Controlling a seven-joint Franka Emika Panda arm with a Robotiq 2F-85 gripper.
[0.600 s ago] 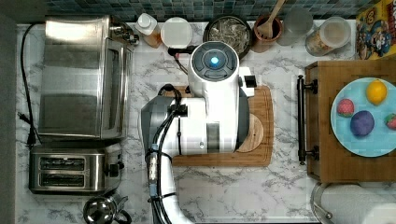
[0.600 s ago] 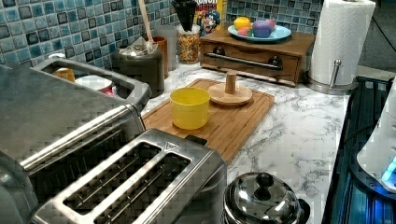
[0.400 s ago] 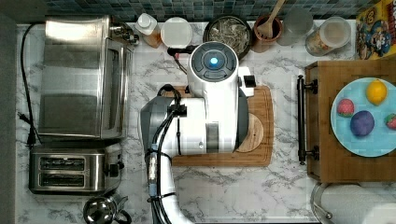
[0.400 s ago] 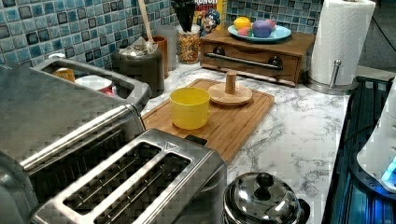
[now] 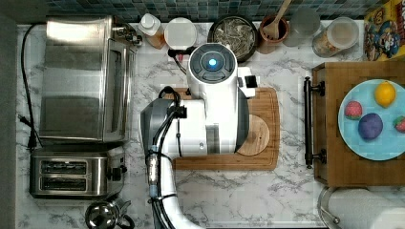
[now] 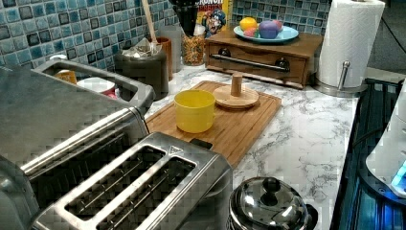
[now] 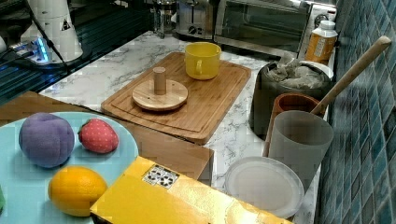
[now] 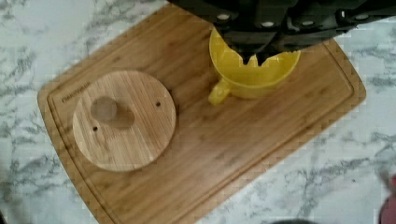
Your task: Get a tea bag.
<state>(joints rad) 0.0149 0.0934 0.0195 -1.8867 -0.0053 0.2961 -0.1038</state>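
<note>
Arm hovering above the yellow mug [image 8: 254,70], jaws together, empty.
Reaching the tea bags [image 7: 294,70] is requiring moving sideways first, then opening and descending into the dark canister [image 7: 266,105].

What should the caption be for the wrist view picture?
Gripper hangs above a yellow mug beside a round wooden lid on a cutting board.

White marble counter [image 5: 267,191] meets a blue mosaic-tile wall [image 6: 72,28].

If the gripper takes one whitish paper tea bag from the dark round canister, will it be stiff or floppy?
Probably floppy: the whitish paper tea bags lie crumpled in the dark round canister. Probably light too. Being heaped together, neighbours might lift with it.
</note>
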